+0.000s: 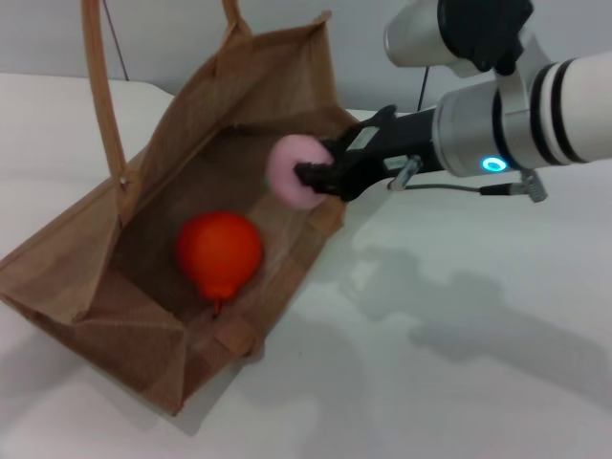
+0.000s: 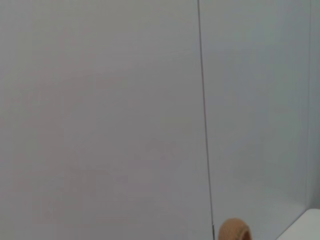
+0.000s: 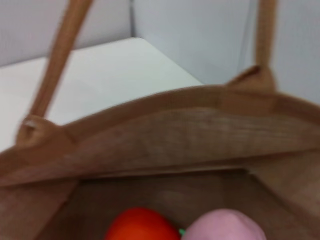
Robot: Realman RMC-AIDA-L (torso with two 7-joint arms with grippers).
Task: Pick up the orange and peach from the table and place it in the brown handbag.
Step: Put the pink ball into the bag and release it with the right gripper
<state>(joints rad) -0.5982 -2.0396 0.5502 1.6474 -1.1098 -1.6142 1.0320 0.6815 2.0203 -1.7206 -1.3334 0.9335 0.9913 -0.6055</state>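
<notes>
The brown handbag (image 1: 105,258) lies open on the white table (image 1: 459,363), its mouth facing me. The red-orange orange (image 1: 218,252) rests inside it on the bag's floor. My right gripper (image 1: 311,177) is shut on the pale pink peach (image 1: 292,170) and holds it over the bag's right rim, above the inside. In the right wrist view the bag's far wall (image 3: 165,135), the orange (image 3: 140,227) and the peach (image 3: 225,226) show. The left gripper is out of view.
The bag's long handles (image 1: 100,96) stand up at the back left. A handle tip (image 2: 234,231) shows in the left wrist view against a grey wall. Bare tabletop lies right of the bag.
</notes>
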